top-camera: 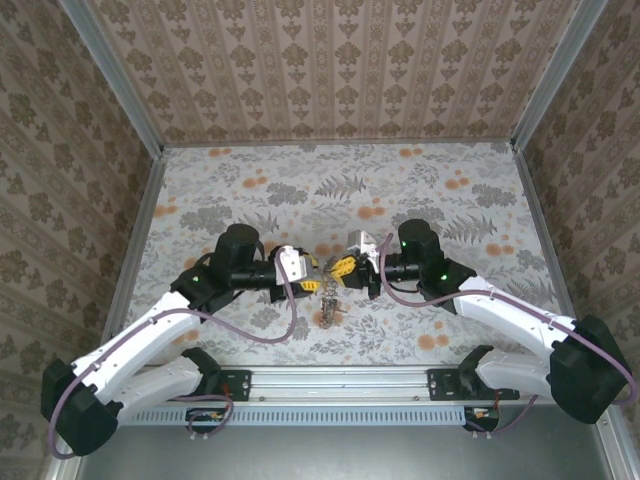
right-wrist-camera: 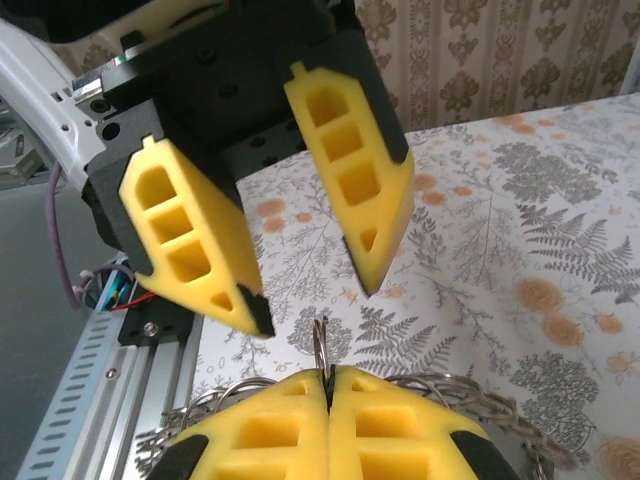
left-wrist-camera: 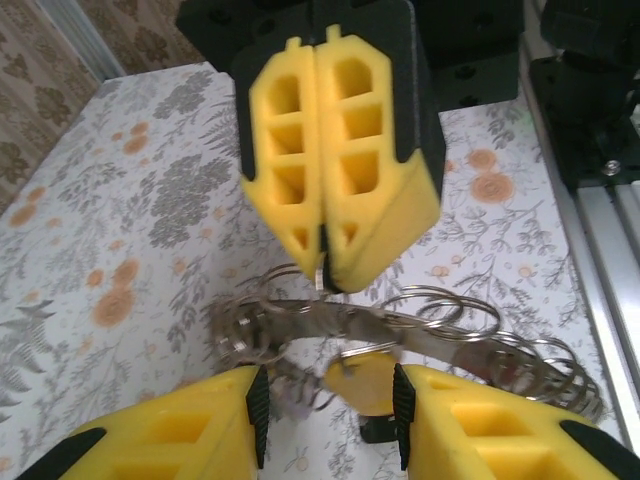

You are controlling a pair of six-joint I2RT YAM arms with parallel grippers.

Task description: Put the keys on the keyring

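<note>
At the centre of the flower-patterned table (top-camera: 250, 190), between two facing wrists, is one keyring (left-wrist-camera: 420, 338). It is a thin silver-metal loop, seen as a curved band in the left wrist view. Several small split rings (left-wrist-camera: 440, 303) sit along the band. They overlap, so their exact number cannot be told. In the top view the keys (top-camera: 327, 306) form one small grey cluster just nearward of the gripper tips, and single keys cannot be counted there. One yellow tag (left-wrist-camera: 360, 385) shows just under the band.

There are two grippers, one per arm.

- **Right gripper** (right-wrist-camera: 328, 378): its yellow fingers are pressed flat together. They pinch the keyring's wire at their tips, and the wire stands upright out of the seam.
- **Left gripper** (right-wrist-camera: 312, 300): its fingers (left-wrist-camera: 200, 435) are spread with a clear gap between them. The tips aim at the pinched wire but stay apart from it. In the left wrist view the yellow tag lies within this gap, and whether it touches either pad cannot be told.

The two grippers meet tip to tip, near each other without touching.

One aluminium rail (top-camera: 340, 378) runs along the near edge and carries both arm bases. Patterned wallpaper panels (top-camera: 320, 70) enclose the table on three sides.
</note>
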